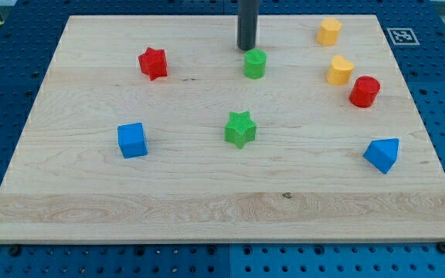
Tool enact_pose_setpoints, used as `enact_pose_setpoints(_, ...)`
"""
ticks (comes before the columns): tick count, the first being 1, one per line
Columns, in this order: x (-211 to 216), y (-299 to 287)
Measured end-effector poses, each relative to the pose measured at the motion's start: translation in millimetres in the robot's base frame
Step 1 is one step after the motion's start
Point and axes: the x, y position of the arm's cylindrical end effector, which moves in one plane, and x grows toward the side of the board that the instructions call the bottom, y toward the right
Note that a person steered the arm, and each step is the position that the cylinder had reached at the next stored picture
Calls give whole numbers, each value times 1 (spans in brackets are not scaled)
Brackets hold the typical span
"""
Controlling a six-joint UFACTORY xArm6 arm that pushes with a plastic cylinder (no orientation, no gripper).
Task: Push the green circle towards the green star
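Note:
The green circle [255, 64] sits on the wooden board near the view's top, at centre. The green star [240, 129] lies below it, near the board's middle. My tip [246, 49] comes down from the view's top. It stands just above and slightly left of the green circle, very close to its upper edge. The circle, the star and my tip lie roughly on one line running down the view.
A red star [153, 62] lies at upper left and a blue cube [132, 140] at left. At right are a yellow hexagon [330, 32], a yellow block [340, 69], a red cylinder [365, 91] and a blue triangular block [382, 154].

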Motion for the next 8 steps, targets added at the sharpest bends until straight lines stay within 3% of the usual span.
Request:
enact_pose_setpoints(4,94,8)
enact_pose_setpoints(8,154,8)
